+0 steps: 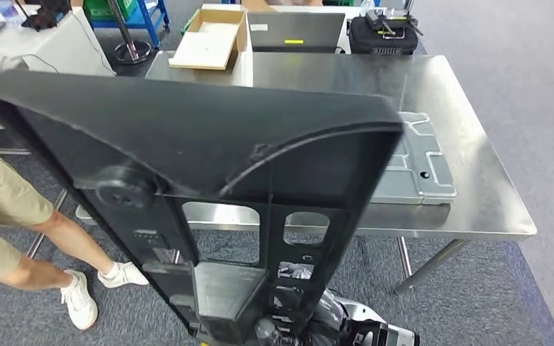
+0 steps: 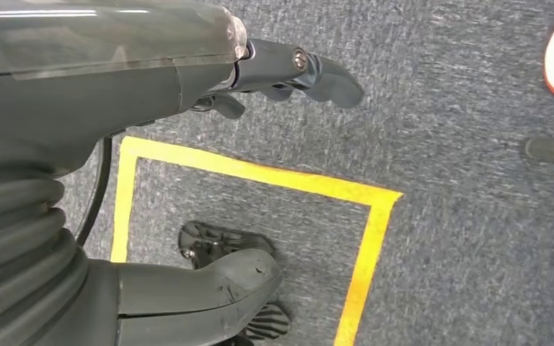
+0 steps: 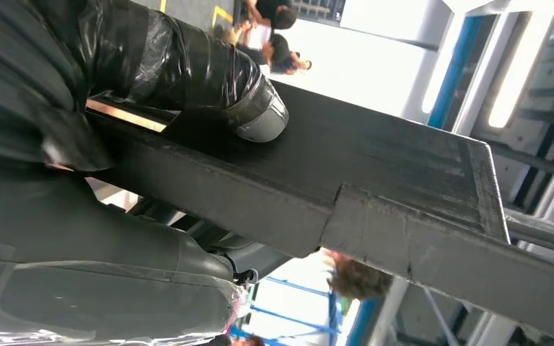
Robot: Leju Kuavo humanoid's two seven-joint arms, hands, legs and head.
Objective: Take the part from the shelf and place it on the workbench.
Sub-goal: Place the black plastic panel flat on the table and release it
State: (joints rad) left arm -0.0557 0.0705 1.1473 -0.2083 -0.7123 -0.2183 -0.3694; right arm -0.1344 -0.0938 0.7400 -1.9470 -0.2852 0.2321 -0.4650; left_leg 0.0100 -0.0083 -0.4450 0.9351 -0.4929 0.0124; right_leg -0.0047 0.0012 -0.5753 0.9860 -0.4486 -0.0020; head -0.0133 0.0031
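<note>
- Right hand [image 3: 115,108], nearest: thumb and dark fingers clamped on an edge of the black part [image 1: 209,144], gripped at its lower end.
- Left hand [image 2: 209,166]: fingers apart, holding nothing, hanging over grey carpet [image 2: 440,252] marked with a yellow tape square [image 2: 260,176].
- Black part: large flat panel with cut-out windows and a round boss, held tilted in front of the head camera, wide end at 12 o'clock, above the near edge of the table.
- Steel table [image 1: 469,194] beyond the part: grey metal plate [image 1: 418,162] lying flat at 3 o'clock.
- Person's legs and white shoe [image 1: 79,299] at 9 o'clock.
- Far edge, 12 o'clock: open cardboard box [image 1: 213,40], laptop [image 1: 296,32].
</note>
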